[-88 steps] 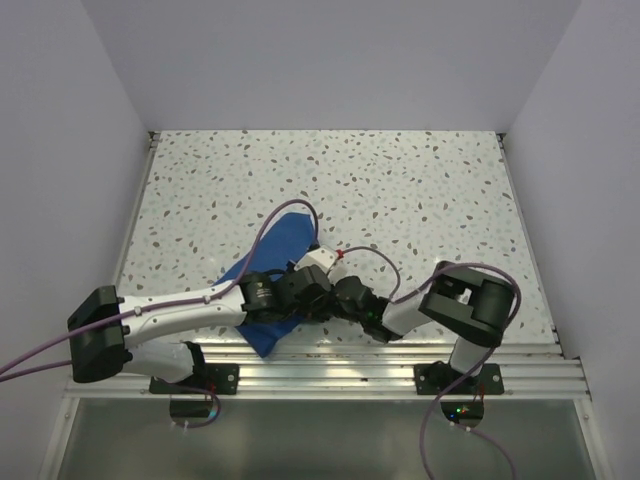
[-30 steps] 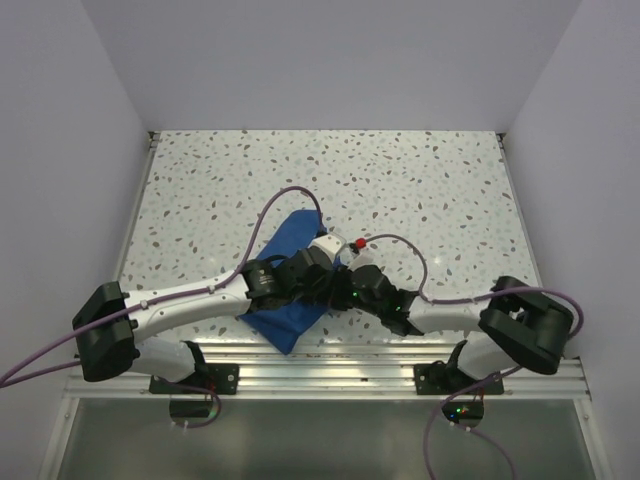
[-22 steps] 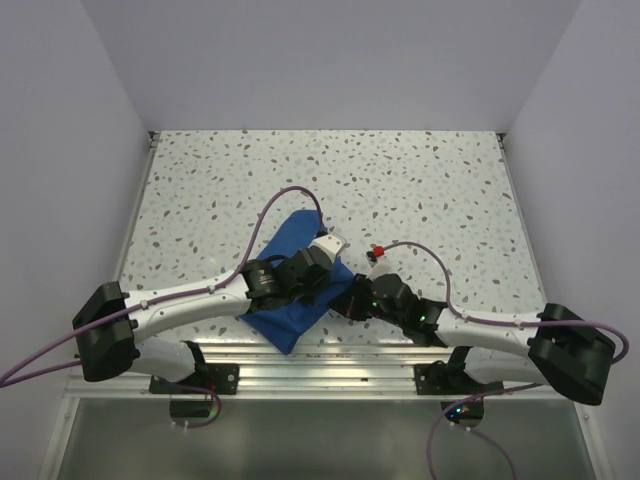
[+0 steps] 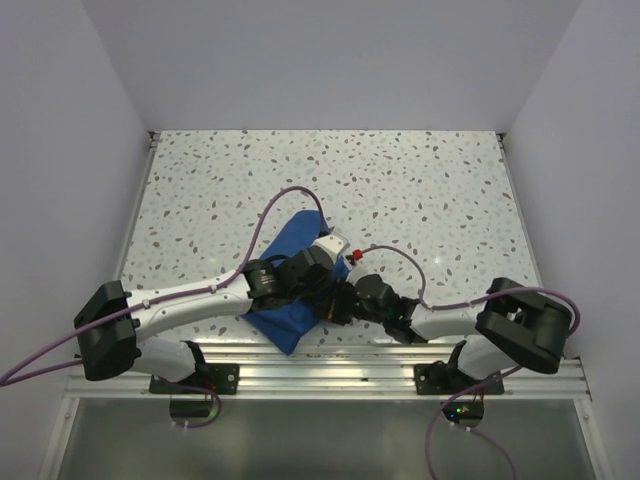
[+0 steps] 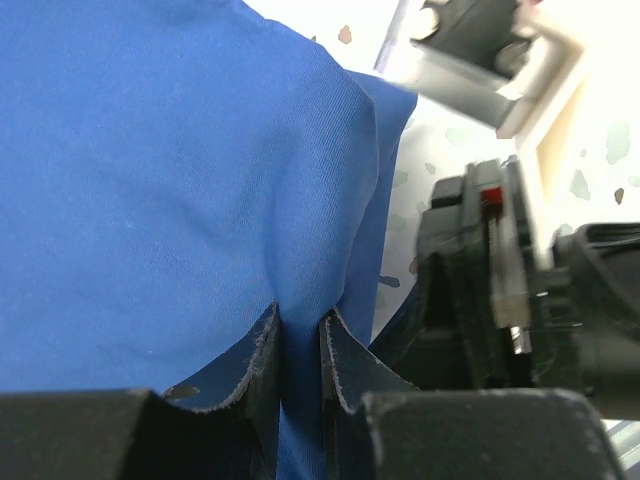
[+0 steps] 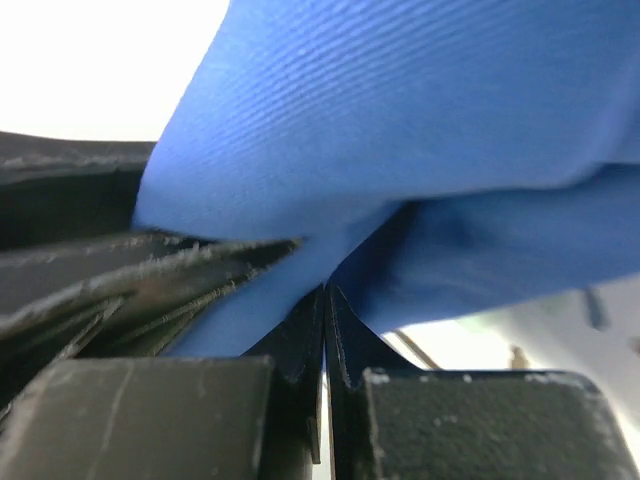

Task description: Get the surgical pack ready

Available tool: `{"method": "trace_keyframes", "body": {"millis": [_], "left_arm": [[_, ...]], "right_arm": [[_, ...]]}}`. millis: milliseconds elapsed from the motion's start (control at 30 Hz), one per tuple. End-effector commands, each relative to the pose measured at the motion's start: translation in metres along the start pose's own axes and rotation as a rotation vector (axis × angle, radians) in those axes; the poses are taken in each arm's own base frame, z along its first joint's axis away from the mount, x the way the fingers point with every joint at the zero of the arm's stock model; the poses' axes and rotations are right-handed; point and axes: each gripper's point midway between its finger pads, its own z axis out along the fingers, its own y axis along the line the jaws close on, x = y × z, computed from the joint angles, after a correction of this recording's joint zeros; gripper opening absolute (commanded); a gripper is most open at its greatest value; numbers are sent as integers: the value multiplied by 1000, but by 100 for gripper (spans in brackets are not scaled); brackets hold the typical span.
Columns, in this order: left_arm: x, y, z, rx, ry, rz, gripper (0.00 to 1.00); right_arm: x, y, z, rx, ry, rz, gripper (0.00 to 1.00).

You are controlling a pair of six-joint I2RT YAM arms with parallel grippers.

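Left wrist view: the left pincer (image 5: 298, 345) grips a raised fold of the drape (image 5: 170, 170). The fold sits between both fingers (image 5: 262, 350), which stand narrowly apart with cloth filling the gap. The rest of the drape spreads ahead of the pincer and to its left. A black arm body lies just to its right, over the speckled table (image 5: 600, 150).

Right wrist view: the right pincer (image 6: 323, 310) is fully closed, jaws pressed together. Blue cloth comes down to the jaw tips from above. Whether any cloth is caught between them cannot be told. More drape bulges ahead of the tips and to their right. Dark finger parts lie to their left, touching the cloth.

Top external view: both pincers meet over the near right edge of the drape, close beside each other.
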Motion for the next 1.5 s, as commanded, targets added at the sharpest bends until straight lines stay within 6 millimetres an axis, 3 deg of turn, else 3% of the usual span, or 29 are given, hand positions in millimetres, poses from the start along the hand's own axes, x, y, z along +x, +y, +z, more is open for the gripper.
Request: {"method": "trace_keyframes", "body": {"millis": [0,100,333,433,633,700,767,933,1000,1133,1333,1400,1433,1467], "left_arm": [[-56,-32,-8,125,-177,-77,0],[-54,-33,-7,128,-170,-75,0],[-48,-30,-7,122,-162,-76,0],[-43,-25,-7,105,-157,-69,0],[-31,-14,-7,72,-151,-52,0],[-29,-12,-8,68,-157,-51,0],[-26,-10,-8,64,-160,-50,0],[-16,-7,-7,70,-156,-42,0],[-10,-9,-5,81,-145,-37,0],[8,-17,4,95,-105,-34,0],[29,-31,8,101,-82,-19,0],[39,-35,7,106,-71,-20,11],[43,-35,7,99,-68,-28,11],[46,-35,8,95,-65,-33,20]], "right_arm": [[-4,62,5,-232,-1,70,0],[0,65,14,-268,16,117,0],[12,46,45,-325,53,215,0],[15,21,44,-272,42,224,0],[18,-29,16,-91,18,150,0],[13,-26,8,-76,4,90,0],[16,-45,2,19,12,40,0],[8,-63,-27,153,-23,-60,0],[-3,-68,-39,201,-80,-85,0],[-37,-63,-78,261,-206,-164,0],[-65,-52,-103,286,-205,-242,0],[-72,-37,-103,285,-188,-283,0],[-70,-43,-102,308,-173,-286,0],[-72,-37,-101,297,-164,-288,0]]}}
